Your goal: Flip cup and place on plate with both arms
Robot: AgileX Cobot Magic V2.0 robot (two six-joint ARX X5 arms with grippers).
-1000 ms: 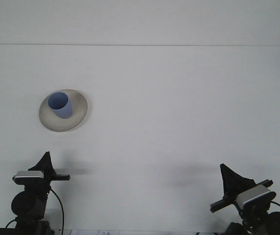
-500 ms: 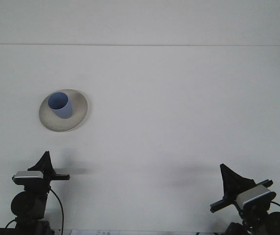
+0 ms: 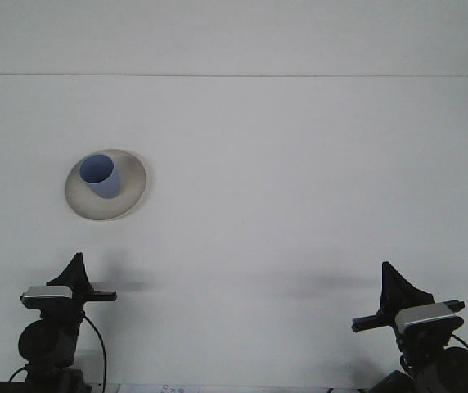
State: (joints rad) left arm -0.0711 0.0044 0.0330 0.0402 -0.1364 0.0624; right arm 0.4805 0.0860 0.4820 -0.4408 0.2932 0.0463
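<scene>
A: What takes up most of the view?

B: A white table (image 3: 299,180) fills nearly the whole frame. Its far edge shows as a thin dark line near the top, and above that runs a plain pale band of wall (image 3: 234,33). The surface is matte, with soft grey shadows lying just beyond each arm.

A: Any brand, label or lettering?

B: Only a narrow pale strip at the very bottom edge with tiny marks on it, too small to read.

A: And the task's things?

B: A round off-white plate (image 3: 128,201) sits on the left half of the table, well apart from both arms. A light blue cup (image 3: 101,176) stands on it, mouth up, set toward the plate's rear left.

A: The arms?

B: Both sit low at the near edge. The left gripper (image 3: 75,268) points away over the table, directly nearer than the plate; the right gripper (image 3: 395,283) is at the far right. Each shows as one dark pointed shape, so whether the jaws are spread or pressed together cannot be told. Neither touches anything, and nothing lies between them and the plate.
</scene>
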